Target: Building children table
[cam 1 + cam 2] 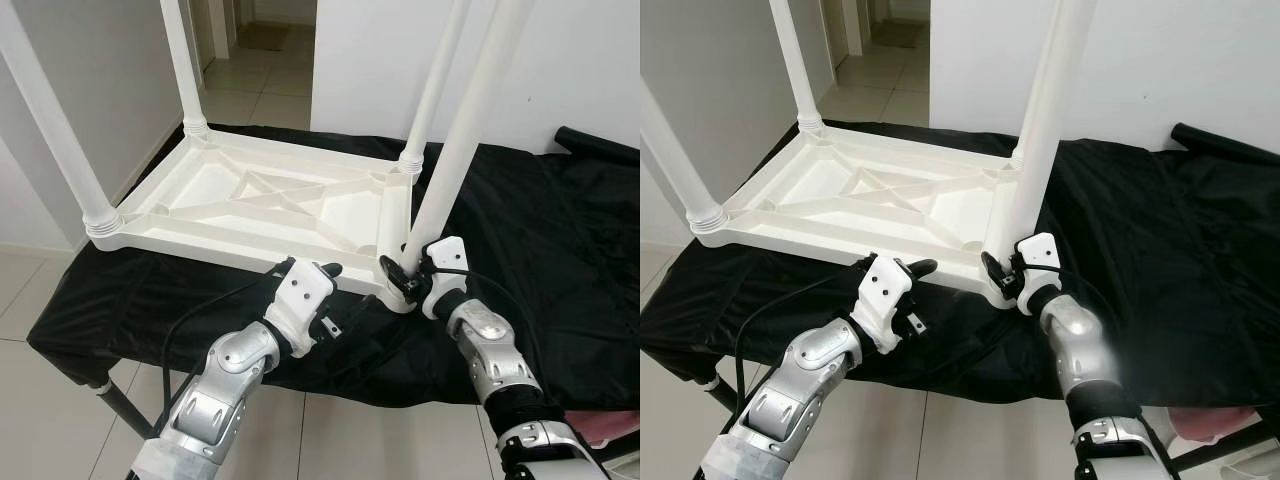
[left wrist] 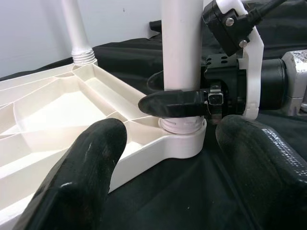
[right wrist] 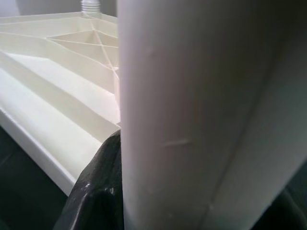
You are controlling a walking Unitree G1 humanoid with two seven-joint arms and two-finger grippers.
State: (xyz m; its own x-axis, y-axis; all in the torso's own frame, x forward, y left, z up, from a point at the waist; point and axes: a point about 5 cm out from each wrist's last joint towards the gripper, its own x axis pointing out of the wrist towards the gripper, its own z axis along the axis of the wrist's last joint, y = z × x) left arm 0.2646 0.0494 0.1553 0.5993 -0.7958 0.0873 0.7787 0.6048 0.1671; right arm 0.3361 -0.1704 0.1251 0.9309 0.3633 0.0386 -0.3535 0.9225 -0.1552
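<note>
Plastic, light but slippery: we are clenching our right gripper [image 1: 403,272] low on the near leg [image 1: 462,140] at the upturned tabletop [image 1: 240,200]; our left gripper [image 1: 325,290] is waiting released beside it.

Tabletop [image 1: 250,200]: white moulded plastic, smooth, slight sheen, ribbed underside.
Legs [image 1: 470,120]: same white plastic, smooth, faint scuffs up close.
Cover [image 1: 560,230]: black cloth, thin, creased, soft sheen.
Right end effector [image 1: 405,272]: black fingers, matt, probably rubbery; white plastic housing.
Left end effector [image 1: 325,300]: fingers [image 2: 86,177] black, finely grained.
Arms [image 1: 225,385]: silver metal, satin.
Floor [image 1: 270,95]: pale tiles, glossy.
</note>
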